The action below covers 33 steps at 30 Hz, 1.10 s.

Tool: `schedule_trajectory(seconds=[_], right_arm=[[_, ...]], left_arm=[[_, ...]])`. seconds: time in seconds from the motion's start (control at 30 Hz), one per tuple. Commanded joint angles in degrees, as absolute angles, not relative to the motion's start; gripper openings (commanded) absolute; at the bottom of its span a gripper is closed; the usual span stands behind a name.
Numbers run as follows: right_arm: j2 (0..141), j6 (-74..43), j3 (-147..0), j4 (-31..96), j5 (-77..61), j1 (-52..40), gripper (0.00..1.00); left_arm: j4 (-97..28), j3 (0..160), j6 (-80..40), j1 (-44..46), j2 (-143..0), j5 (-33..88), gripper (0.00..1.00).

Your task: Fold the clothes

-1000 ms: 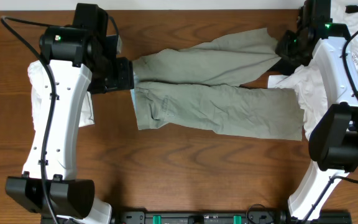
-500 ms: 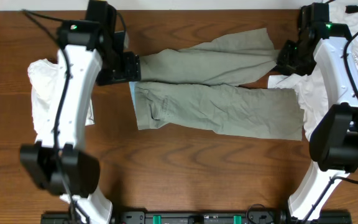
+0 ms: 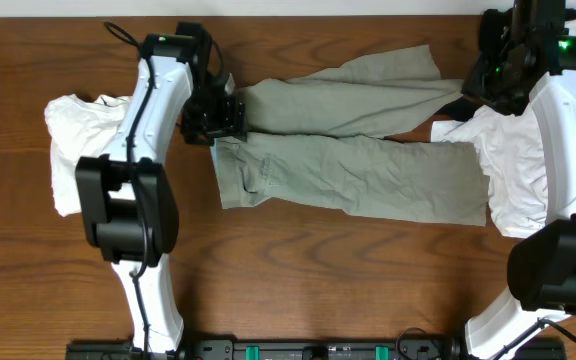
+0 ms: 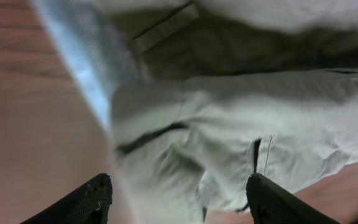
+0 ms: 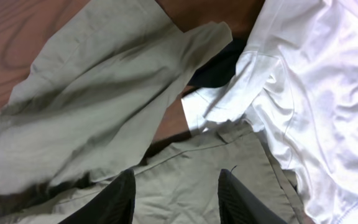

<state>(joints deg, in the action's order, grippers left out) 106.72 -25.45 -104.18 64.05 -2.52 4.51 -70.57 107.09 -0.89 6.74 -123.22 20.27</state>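
Olive-green trousers lie spread across the table's middle, waist at the left, two legs running right. My left gripper hovers over the waistband, open and empty; its wrist view shows the waist fabric blurred between the fingers. My right gripper is open above the leg hems at the far right. Its wrist view shows both leg ends under the fingers.
A white garment lies crumpled at the left behind my left arm. Another white garment is piled at the right edge, touching the lower leg hem; it also shows in the right wrist view.
My left arm has swung right and down, bringing its gripper over the waistband. My right gripper has shifted slightly right. The trousers have not moved.
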Motion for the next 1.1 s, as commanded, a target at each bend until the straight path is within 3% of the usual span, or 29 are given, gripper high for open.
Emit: schedule_trajectory(seconds=[0.0, 0.27, 0.37, 0.47, 0.67, 1.07], right_arm=[[105.82, -25.65, -104.79, 64.95, -2.44, 5.17, 0.41], [105.73, -25.12, -104.79, 66.24, -3.68, 4.84, 0.4], [105.75, -24.53, -104.79, 66.57, -3.66, 4.8, 0.4], [105.75, -24.56, -104.79, 66.61, -3.66, 4.8, 0.4], [105.75, -24.56, -104.79, 66.57, -3.66, 4.8, 0.4], [105.75, -24.6, -104.79, 66.92, -3.68, 4.8, 0.4]], left_arm=[[-69.84, 106.61, 1.72, 6.61, -125.25, 24.64, 0.71], [-68.62, 106.61, 1.65, 6.59, -128.42, 23.22, 0.71], [-68.27, 106.67, 1.67, 6.57, -128.05, 21.02, 0.6], [-67.55, 107.18, 1.69, 6.42, -126.43, 18.81, 0.6], [-66.06, 108.33, -4.01, 5.8, -121.78, 6.52, 0.61], [-63.35, 105.01, -2.59, 5.17, -125.49, 19.64, 0.65]])
